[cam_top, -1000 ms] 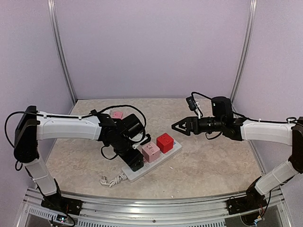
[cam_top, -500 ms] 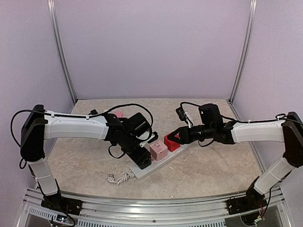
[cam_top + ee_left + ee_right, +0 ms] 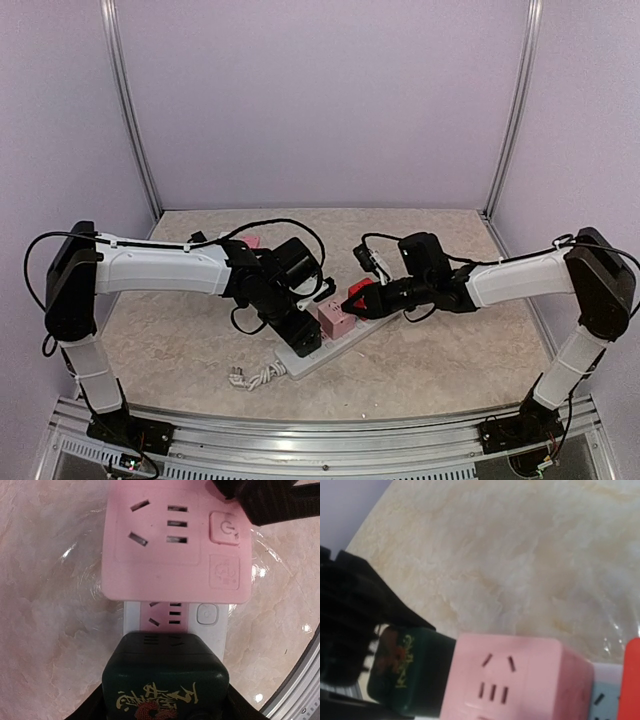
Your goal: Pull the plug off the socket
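Observation:
The socket (image 3: 325, 350), a long white power strip, lies at mid table with three cube plugs in a row: dark green (image 3: 302, 338), pink (image 3: 333, 318) and red (image 3: 366, 300). My left gripper (image 3: 298, 335) is shut on the dark green plug (image 3: 165, 677), its fingers (image 3: 92, 709) against both sides. The plug still sits on the socket (image 3: 215, 630). My right gripper (image 3: 352, 299) is still moving at the red plug, covering most of it. Its jaws have narrowed, but their grip is not visible. The right wrist view shows the pink plug (image 3: 515, 680) and a red edge (image 3: 633, 680), not its own fingers.
The socket's thick white cord (image 3: 255, 375) coils toward the near edge. A small pink object (image 3: 248, 241) lies at the back behind the left arm. Metal frame posts and lilac walls close in the table on three sides.
My right arm has swung left and down from mid air onto the red plug, its jaws narrowing. The left gripper and the socket shifted slightly right, then held still.

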`<state>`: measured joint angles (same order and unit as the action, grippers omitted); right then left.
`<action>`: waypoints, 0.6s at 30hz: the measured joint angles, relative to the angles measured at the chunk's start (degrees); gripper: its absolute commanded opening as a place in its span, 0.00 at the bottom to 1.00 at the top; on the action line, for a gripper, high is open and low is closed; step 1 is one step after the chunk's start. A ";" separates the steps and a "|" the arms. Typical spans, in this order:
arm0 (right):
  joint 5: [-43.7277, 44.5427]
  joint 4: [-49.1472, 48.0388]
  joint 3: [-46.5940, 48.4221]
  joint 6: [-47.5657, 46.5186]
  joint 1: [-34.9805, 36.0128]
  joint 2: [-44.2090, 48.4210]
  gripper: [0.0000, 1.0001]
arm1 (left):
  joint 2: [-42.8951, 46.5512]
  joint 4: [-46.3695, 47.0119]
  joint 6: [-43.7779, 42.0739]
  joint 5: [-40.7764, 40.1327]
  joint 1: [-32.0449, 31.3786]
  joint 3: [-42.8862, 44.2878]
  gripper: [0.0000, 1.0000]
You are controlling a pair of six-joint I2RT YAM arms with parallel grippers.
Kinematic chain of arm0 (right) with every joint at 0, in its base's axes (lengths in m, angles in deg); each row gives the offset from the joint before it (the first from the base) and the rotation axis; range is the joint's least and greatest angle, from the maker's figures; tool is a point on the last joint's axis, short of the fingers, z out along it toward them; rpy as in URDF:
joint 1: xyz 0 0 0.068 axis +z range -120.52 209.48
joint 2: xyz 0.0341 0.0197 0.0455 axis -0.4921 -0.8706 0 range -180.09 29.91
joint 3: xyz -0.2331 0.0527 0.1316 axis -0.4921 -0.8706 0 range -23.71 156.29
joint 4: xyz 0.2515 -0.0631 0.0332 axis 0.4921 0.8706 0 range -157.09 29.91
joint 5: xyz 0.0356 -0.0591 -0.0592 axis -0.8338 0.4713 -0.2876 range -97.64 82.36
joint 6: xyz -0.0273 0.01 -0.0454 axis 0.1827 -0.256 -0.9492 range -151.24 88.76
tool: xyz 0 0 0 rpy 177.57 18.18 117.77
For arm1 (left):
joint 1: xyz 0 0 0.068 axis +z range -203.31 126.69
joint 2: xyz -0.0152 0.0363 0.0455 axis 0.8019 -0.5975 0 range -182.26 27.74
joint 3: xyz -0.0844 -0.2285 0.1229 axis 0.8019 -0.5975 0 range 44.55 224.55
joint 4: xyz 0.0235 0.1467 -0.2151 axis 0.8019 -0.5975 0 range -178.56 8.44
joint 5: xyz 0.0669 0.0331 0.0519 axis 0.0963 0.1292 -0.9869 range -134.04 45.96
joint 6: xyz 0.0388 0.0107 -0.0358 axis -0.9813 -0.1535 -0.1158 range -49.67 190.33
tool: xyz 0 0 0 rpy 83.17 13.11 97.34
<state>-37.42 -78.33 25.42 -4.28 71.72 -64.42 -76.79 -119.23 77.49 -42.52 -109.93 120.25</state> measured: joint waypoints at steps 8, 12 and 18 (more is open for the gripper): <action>0.33 -2.08 1.11 0.28 0.39 -2.64 0.16 | 0.00 0.00 0.00 -0.02 0.00 0.04 0.25; 0.94 -2.43 1.51 -0.11 0.42 -3.19 0.16 | 0.00 -0.02 -0.04 -0.04 -0.02 0.09 0.22; 1.40 -4.92 1.46 -0.31 0.44 -4.37 0.14 | 0.07 0.00 -0.17 -0.15 -0.04 0.09 0.18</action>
<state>-36.02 -83.25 26.88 -4.58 72.15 -68.79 -76.72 -119.23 77.31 -42.67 -109.97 120.34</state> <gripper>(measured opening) 0.145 0.626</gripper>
